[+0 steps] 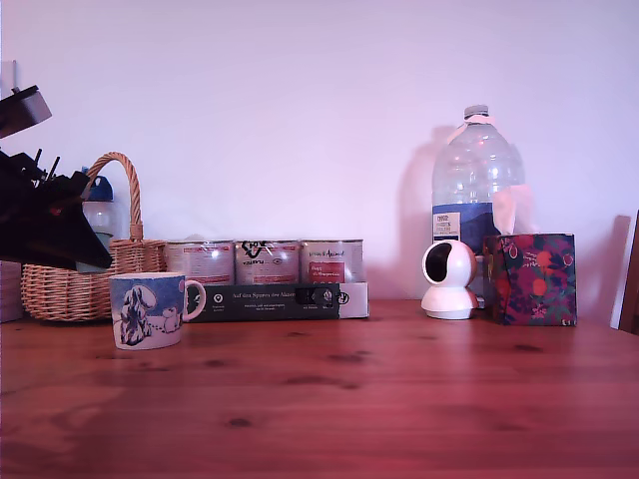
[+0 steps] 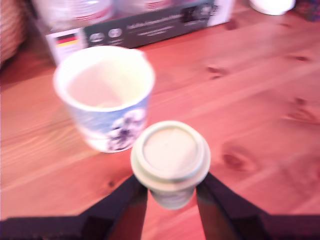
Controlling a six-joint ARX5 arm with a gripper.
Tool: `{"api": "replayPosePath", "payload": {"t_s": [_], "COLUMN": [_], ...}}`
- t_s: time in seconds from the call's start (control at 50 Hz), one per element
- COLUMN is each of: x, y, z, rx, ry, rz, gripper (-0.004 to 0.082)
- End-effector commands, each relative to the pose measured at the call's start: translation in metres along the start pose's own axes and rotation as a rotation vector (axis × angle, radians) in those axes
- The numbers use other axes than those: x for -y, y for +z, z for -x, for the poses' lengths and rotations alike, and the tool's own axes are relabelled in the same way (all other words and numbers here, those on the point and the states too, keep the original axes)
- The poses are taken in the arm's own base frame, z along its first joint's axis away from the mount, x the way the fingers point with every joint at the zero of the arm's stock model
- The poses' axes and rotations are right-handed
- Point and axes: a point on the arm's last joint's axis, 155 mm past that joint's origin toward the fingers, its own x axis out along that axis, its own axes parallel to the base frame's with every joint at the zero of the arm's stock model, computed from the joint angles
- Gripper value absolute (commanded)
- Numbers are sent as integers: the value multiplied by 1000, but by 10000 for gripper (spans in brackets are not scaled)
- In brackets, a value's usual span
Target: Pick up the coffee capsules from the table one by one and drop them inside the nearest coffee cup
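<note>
1. The gripper (image 2: 170, 192) pinches the coffee capsule (image 2: 170, 161) between its two dark fingers (image 2: 122, 202), above the tabletop (image 2: 260, 110).
2. The capsule is tilted, long axis well off vertical, wide flat rim facing the wrist camera.
3. The blue-and-white coffee cup (image 2: 104, 95) sits just beside it, mouth open upward.

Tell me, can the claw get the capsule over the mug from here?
Probably yes. The claw is shut on the capsule right beside the mug, whose mouth is open, with nothing seen between them.
</note>
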Motion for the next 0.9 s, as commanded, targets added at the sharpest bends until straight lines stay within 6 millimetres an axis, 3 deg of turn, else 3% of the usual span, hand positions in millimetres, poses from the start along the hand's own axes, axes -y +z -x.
{"api": "replayPosePath", "payload": {"t_s": [0.0,0.4,0.88], "x": [-2,-13,-23], "y": [19,62,88], "z": [1,-13,-50], "rx": [34,21,-121], "ry": [12,46,38], "rz": [-10,-24,-46], "gripper": [98,128,128]}}
